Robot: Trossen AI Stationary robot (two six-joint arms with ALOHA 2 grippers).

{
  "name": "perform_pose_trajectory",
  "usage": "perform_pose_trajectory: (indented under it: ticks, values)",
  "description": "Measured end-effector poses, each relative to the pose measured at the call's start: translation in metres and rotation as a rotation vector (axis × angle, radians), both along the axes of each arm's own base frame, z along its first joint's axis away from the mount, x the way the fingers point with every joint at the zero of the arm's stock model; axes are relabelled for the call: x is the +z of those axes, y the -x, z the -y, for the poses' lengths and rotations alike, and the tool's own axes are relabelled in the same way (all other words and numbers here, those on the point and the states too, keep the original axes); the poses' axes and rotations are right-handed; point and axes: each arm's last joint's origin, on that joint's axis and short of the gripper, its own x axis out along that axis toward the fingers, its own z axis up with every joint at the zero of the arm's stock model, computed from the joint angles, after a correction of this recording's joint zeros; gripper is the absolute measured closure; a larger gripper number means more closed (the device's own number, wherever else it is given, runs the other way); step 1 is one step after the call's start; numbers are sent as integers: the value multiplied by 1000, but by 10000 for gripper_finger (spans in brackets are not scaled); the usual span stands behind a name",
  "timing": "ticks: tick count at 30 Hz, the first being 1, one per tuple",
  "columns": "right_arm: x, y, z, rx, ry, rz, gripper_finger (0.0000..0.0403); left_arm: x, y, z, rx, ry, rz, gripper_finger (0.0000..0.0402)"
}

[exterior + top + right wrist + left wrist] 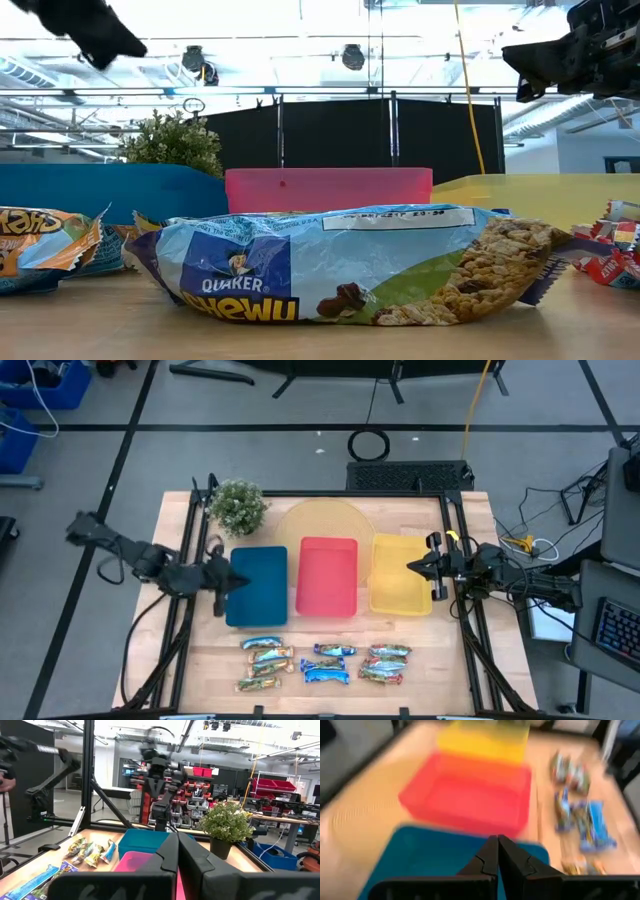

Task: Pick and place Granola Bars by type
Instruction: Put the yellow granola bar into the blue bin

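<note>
From above I see the Granola Bars (322, 663) lying in three small groups along the near edge of the surface (470, 650), in front of a blue tray (257, 586), a red tray (327, 575) and a yellow tray (401, 572) set side by side; a potted plant (238, 506) stands behind the blue tray. My left tool (222, 582) hovers over the blue tray's left edge with its fingers pressed together, and my right tool (412, 567) sits over the yellow tray's right side, fingers also together, both holding nothing. At table height, one big blue-wrapped bar (350, 265) fills the foreground and hides only the lower part of the trays behind it. Through the left wrist I look past shut fingers (487, 857) across the blue and red trays, bars off to one side. Through the right wrist, the other arm (161, 780) stands beyond the trays, beside the plant.
</note>
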Motion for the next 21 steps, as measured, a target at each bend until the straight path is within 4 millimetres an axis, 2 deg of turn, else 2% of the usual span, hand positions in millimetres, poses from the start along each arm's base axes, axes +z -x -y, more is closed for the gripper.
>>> perform_pose_trajectory:
  ticks: [5, 10, 12, 16, 21]
  values:
    - [0, 0, 0, 0, 0, 0, 403, 24, -23, 46, 12, 88, -237, 387]
    - [0, 0, 0, 0, 2, 2, 403, 28, -46, 93, 66, 94, -384, 387]
    - [1, 0, 0, -1, 3, 9, 403, 20, -51, 108, 91, 91, -477, 387]
    - [1, 0, 0, -1, 5, 8, 403, -10, -56, 131, 144, 121, -687, 377]
    - [1, 0, 0, 2, -9, 7, 403, -48, -63, 161, 136, 156, -841, 319]
